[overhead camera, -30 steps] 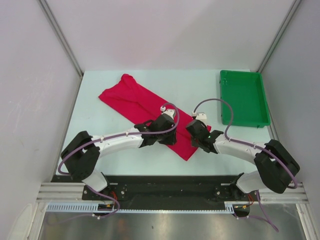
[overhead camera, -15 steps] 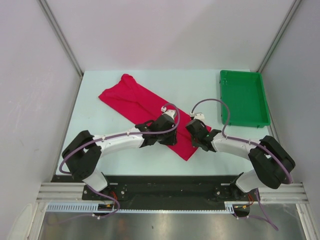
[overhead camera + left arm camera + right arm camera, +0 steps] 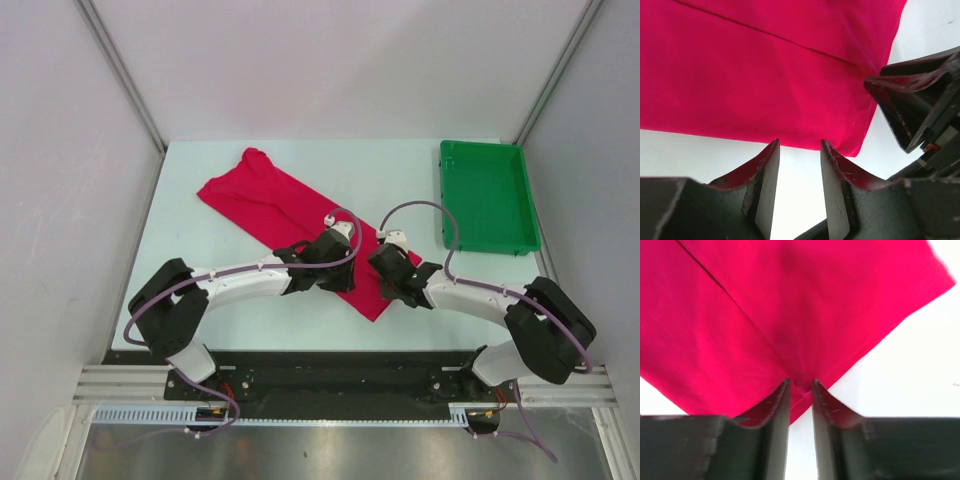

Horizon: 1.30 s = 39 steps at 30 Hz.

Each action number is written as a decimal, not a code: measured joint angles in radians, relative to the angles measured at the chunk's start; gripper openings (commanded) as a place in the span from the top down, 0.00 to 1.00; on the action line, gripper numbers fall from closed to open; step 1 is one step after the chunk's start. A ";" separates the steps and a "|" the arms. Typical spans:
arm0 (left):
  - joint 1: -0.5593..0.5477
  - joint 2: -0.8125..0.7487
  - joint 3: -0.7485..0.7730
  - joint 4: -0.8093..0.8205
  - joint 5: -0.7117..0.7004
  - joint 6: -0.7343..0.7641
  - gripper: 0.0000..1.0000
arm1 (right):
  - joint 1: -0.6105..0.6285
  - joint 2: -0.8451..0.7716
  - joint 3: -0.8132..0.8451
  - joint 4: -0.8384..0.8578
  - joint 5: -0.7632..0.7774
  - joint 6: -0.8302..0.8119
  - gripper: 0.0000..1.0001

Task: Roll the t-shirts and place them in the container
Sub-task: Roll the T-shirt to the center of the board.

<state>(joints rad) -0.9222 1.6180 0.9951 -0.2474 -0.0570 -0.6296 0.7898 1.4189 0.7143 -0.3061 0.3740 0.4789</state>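
The crimson t-shirt (image 3: 262,200) lies folded into a long strip, running diagonally from the back left toward the front middle of the table. My left gripper (image 3: 343,282) hovers at the strip's near edge. In the left wrist view it (image 3: 800,146) stands open over bare table, just short of the t-shirt (image 3: 765,75). My right gripper (image 3: 386,274) is at the strip's right edge near its front end. In the right wrist view a pucker of the t-shirt (image 3: 790,305) lies between the tips of the slightly open right gripper (image 3: 801,383).
A green tray (image 3: 490,200) stands at the back right of the table. The right gripper's fingers (image 3: 905,107) show close on the right in the left wrist view. Side walls and metal posts bound the table.
The right arm has slid a little left onto the shirt's edge, and its jaws have worked on the cloth. The left arm and the shirt have barely moved.
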 measured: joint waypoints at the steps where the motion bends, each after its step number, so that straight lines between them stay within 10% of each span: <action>1: 0.000 0.000 0.000 0.001 0.003 0.000 0.56 | -0.002 0.002 0.000 -0.004 -0.003 0.003 0.56; 20: -0.178 0.166 0.179 -0.040 -0.006 0.143 0.41 | -0.629 -0.099 -0.031 0.100 -0.342 0.119 0.45; 39: -0.290 0.339 0.305 -0.141 -0.137 0.215 0.45 | -0.630 0.085 -0.062 0.331 -0.451 0.203 0.57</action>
<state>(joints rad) -1.2118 1.9568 1.3003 -0.3885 -0.1944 -0.4145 0.1596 1.5040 0.6521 0.0246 -0.0769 0.6815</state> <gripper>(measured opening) 0.591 0.465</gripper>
